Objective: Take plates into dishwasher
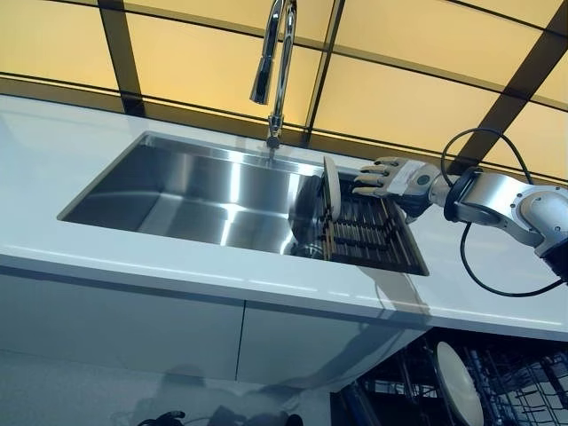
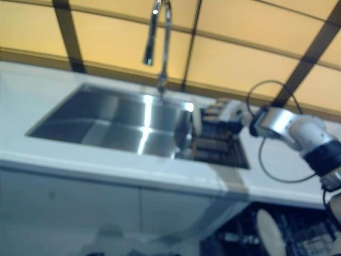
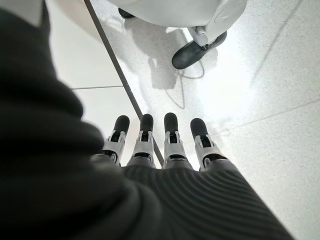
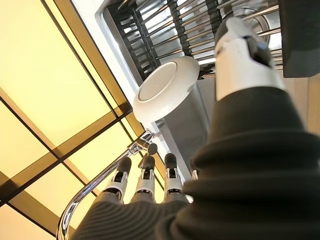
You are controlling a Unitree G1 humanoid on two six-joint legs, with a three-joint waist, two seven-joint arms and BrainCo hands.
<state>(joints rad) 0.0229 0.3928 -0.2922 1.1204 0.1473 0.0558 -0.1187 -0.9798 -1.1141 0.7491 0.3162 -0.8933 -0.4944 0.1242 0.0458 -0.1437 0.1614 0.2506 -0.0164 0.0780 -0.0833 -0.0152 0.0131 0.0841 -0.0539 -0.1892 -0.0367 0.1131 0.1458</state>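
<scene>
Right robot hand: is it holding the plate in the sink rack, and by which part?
No. The right robot hand is open beside the plate, holding nothing.

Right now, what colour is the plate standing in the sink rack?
White, plain; the plate shows best in the right wrist view.

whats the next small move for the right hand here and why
Probably ease the right hand toward the plate and close on its rim: the plate stands upright in the sink rack, the hand is open beside it, not touching.
</scene>
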